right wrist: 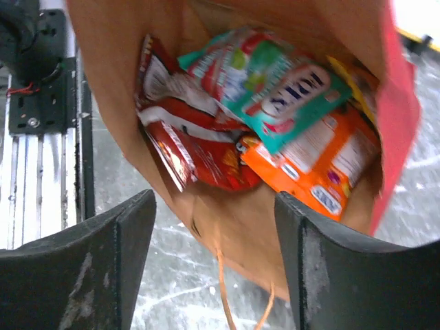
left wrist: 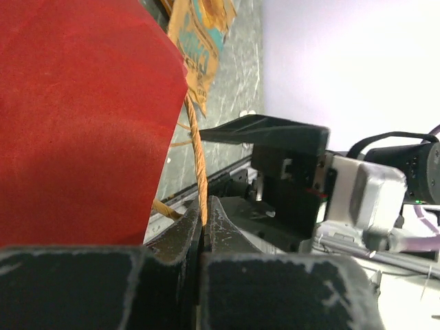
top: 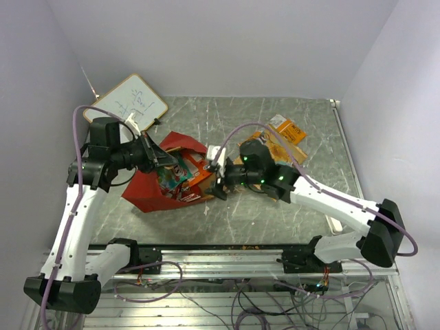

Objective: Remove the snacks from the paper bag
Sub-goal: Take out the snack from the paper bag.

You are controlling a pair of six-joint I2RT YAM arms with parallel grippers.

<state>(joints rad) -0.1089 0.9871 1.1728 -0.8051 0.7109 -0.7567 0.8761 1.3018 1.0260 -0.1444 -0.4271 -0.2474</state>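
The red paper bag lies on its side mid-table, mouth toward the right. My left gripper is shut on its tan loop handle and holds the upper wall up; the red wall fills the left part of the left wrist view. My right gripper is open and empty at the bag's mouth. Its view looks into the brown inside: a red packet, a teal packet and an orange packet lie there. An orange-tan packet lies on the table beyond the right arm.
A white whiteboard lies at the back left corner. The aluminium rail runs along the near edge. White walls close in the table on three sides.
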